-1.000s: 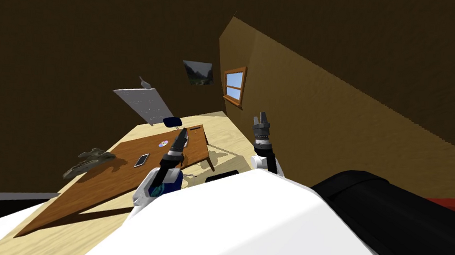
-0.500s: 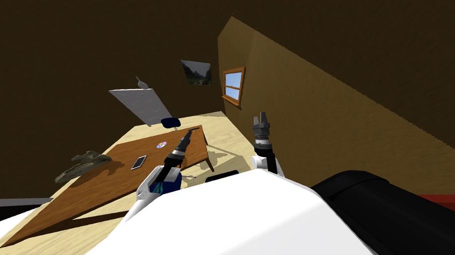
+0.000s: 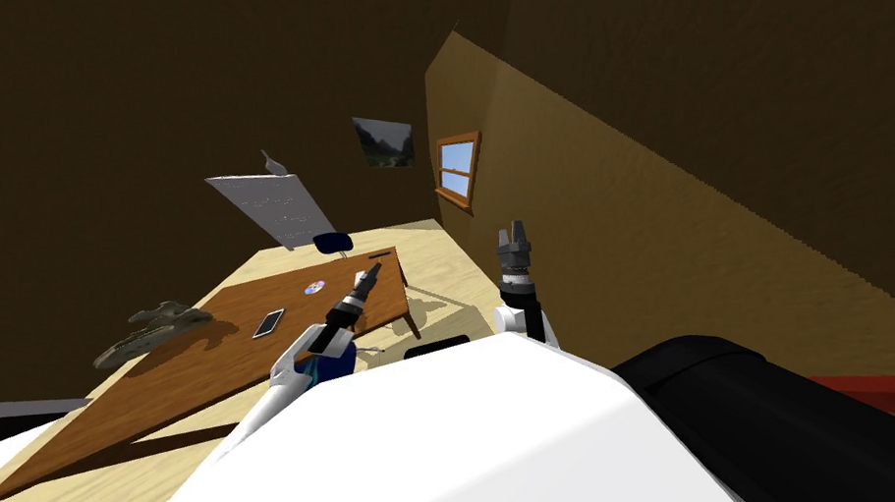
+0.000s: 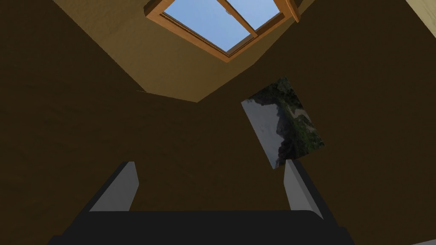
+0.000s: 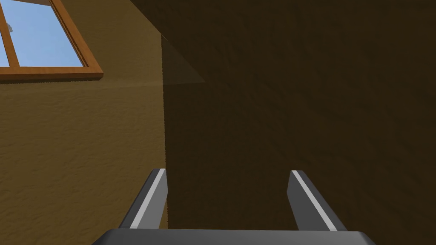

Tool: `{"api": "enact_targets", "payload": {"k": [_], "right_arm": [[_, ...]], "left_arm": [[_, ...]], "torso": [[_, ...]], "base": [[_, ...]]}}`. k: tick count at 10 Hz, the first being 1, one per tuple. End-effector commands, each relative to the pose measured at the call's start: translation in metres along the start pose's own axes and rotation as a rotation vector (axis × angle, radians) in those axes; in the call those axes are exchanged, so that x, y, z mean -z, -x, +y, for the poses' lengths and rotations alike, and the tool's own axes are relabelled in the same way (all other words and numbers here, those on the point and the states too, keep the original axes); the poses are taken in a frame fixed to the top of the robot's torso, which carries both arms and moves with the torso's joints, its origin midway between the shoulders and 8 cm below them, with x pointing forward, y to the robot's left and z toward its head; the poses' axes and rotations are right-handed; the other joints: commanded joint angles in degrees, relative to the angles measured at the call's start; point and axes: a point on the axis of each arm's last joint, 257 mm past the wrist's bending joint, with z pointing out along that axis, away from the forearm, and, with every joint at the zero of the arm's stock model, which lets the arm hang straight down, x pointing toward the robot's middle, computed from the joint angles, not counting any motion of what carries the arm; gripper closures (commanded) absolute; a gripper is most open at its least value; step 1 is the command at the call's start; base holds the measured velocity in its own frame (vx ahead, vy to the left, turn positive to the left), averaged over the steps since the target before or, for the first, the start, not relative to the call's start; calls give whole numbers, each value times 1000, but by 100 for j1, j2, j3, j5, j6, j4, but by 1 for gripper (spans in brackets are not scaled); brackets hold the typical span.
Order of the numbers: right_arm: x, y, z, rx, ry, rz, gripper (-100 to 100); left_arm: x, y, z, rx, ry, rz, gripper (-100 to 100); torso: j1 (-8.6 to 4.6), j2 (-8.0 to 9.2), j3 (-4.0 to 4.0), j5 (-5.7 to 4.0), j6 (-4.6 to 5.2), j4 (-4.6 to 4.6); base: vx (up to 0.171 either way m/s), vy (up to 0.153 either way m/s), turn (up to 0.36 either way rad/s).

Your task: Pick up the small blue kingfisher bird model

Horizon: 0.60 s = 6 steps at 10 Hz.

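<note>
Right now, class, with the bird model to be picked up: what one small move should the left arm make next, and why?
Probably tip the left tool downward and draw it back. Its open fingers face the wall, while the small blue model, seemingly the bird, shows close by that arm's forearm at the wooden table's near edge.

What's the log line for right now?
left claw: open, by table | right claw: open, raised | blue thing: near table edge, not held

The robot has turned a little, and its left gripper (image 3: 373, 271) has shifted slightly over the wooden table (image 3: 180, 382), away from the disc (image 3: 313, 288), nearer the table's edge.
</note>
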Motion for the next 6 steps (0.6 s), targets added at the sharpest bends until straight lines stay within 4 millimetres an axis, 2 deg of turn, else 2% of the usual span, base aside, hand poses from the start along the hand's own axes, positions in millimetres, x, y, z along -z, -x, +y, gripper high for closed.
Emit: {"api": "enact_targets", "payload": {"k": [1,6], "right_arm": [[0,0,0,0,0,0,0],[0,0,0,0,0,0,0]], "left_arm": [[5,-5,21,-6,45,20,-100],[20,-17,93,-70,213,128,-100]], "torso": [[0,0,0,0,0,0],[4,0,0,1,-3,0]], "base": [[8,5,-35],[8,10,-42]]}}
